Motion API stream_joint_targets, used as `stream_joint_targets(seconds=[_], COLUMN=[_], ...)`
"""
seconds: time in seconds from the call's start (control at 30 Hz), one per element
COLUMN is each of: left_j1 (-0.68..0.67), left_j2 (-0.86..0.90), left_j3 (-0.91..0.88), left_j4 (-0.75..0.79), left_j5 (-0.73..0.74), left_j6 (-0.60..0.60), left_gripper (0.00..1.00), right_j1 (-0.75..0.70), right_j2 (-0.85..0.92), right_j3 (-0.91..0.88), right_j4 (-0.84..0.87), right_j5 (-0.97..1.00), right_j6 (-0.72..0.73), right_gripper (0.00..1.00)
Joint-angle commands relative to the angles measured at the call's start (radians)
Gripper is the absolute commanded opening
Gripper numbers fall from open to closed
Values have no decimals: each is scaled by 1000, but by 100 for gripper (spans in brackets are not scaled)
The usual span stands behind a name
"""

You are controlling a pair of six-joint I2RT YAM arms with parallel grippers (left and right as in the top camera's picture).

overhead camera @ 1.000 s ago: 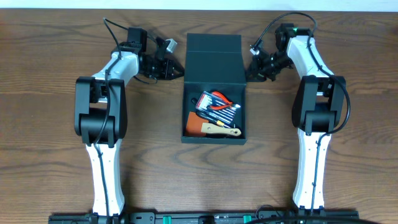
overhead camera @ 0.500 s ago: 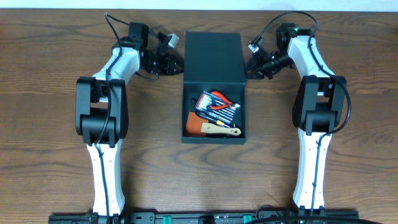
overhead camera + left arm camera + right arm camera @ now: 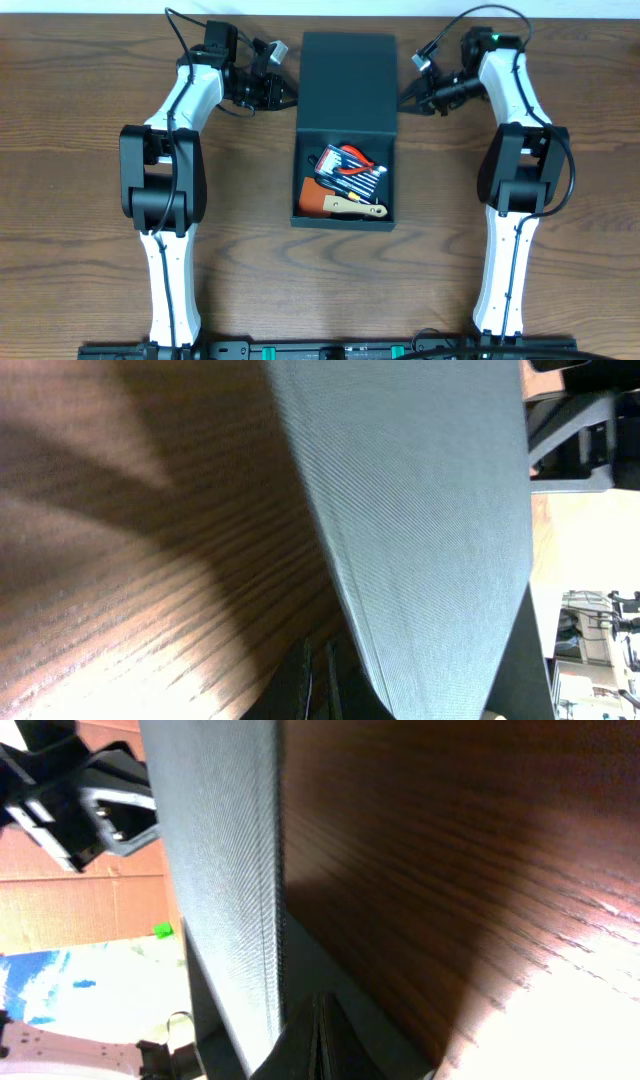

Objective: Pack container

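Observation:
The dark teal container (image 3: pixel 345 222) stands open in the middle of the table, with hand tools inside: red-handled pliers (image 3: pixel 352 160), an orange piece (image 3: pixel 312 200) and a wooden-handled tool (image 3: pixel 356 209). Its flap lid (image 3: pixel 347 80) is raised at the back. My left gripper (image 3: pixel 289 93) is shut, its tips at the lid's left edge. My right gripper (image 3: pixel 405 97) is shut, its tips at the lid's right edge. The left wrist view shows the lid (image 3: pixel 420 510) tilted over the wood beside the closed fingers (image 3: pixel 320 680). The right wrist view shows the lid (image 3: pixel 220 870) beside the closed fingers (image 3: pixel 320 1040).
The wooden table (image 3: pixel 90 200) extends to both sides of the container. Both arms reach in from the front, each with cables near the wrist. A white wall edge runs along the table's far side.
Both grippers have moved toward the table's far edge along the lid's sides. The lid has swung and now looks longer from above.

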Motion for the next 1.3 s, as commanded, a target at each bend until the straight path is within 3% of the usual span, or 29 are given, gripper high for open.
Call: stream_joint_targets(seconds=[0.0, 0.37, 0.63, 0.9, 1.0, 1.13, 1.27], left_j1=[0, 0, -4, -12, -11, -11, 3], left_j2=[19, -60, -200, -216, -216, -216, -192], left_j3=[44, 118, 118, 117, 117, 111, 102], left_j4=[-20, -245, -262, -260, -257, -256, -258], left_j5=[22, 21, 2, -2, -85, -227, -245], left_j6=[6, 101, 165, 165, 165, 165, 163], left_gripper=[6, 6, 6, 6, 5, 6, 6], right_j1=[-4, 8, 26, 25, 24, 25, 25], right_j2=[1, 1, -10, -12, -12, -12, -12], right_j3=[100, 311, 315, 315, 315, 314, 312], right_j4=[-46, -326, -325, -325, -325, -312, -269], right_j5=[-56, 45, 113, 142, 156, 382, 622], right_j6=[-53, -137, -111, -95, -91, 32, 219], right_gripper=[1, 2, 2, 2, 3, 3, 1])
